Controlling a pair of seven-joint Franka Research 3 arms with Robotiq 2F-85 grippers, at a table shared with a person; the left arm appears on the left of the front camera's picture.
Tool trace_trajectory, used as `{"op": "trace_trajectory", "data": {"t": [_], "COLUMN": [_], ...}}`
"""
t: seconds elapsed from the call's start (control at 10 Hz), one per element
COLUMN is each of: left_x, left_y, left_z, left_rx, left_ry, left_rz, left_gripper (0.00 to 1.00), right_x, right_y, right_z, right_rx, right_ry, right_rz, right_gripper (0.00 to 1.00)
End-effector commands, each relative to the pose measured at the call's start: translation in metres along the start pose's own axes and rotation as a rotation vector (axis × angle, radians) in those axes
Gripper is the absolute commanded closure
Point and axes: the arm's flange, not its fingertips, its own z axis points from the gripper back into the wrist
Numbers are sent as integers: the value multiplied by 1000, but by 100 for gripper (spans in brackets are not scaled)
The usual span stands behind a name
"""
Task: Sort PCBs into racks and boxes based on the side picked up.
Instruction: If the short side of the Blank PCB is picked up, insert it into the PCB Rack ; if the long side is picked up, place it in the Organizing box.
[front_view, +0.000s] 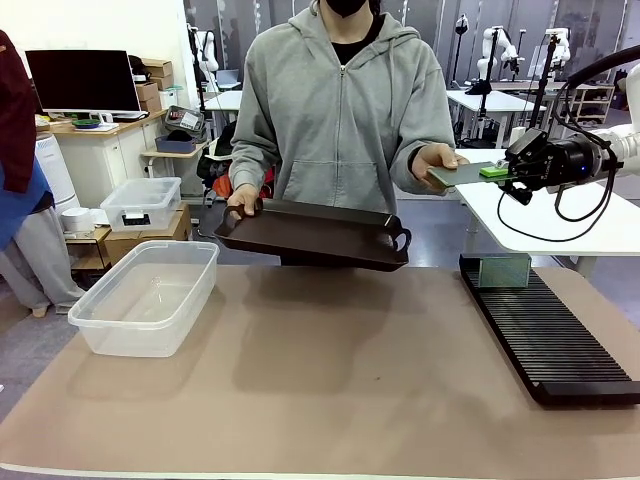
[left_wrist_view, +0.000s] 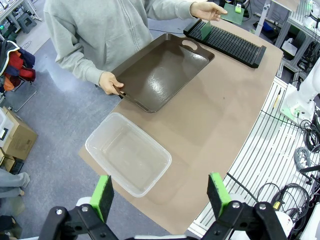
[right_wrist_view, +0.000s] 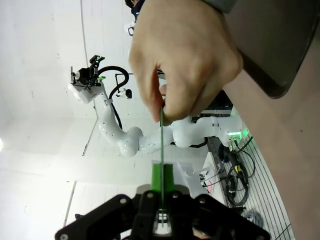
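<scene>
A person across the table holds a thin green PCB (front_view: 458, 175) flat in one hand (front_view: 432, 160). My right gripper (front_view: 497, 172) is shut on that board's other end, above the far end of the rack. In the right wrist view the PCB (right_wrist_view: 162, 135) runs edge-on from my gripper (right_wrist_view: 162, 172) up into the person's fingers (right_wrist_view: 180, 65). A second PCB (front_view: 497, 270) stands upright in the far end of the long black slotted rack (front_view: 550, 335). The clear box (front_view: 130, 335) sits empty at the table's left. My left gripper (left_wrist_view: 160, 195) hangs open high up.
The person's other hand (front_view: 242, 200) holds an empty dark brown handled tray (front_view: 310, 235) over the table's far edge. A smaller lidded clear bin (front_view: 142, 203) stands on a cardboard box behind. The brown table (front_view: 330, 380) lies bare between box and rack.
</scene>
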Motion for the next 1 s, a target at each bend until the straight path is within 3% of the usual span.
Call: {"op": "trace_trajectory", "data": {"t": [0.0,0.9], "left_x": [-1,-1], "left_y": [-1,-1], "left_z": [-1,-1], "left_rx": [-2,-2], "left_ry": [0,0], "left_rz": [7,7], "left_gripper": [0,0], "right_x": [-1,-1], "right_y": [-1,-1], "right_z": [-2,-2], "right_rx": [-4,-4], "right_ry": [8,8], "right_rz": [-2,-2], "right_gripper": [100,100]}}
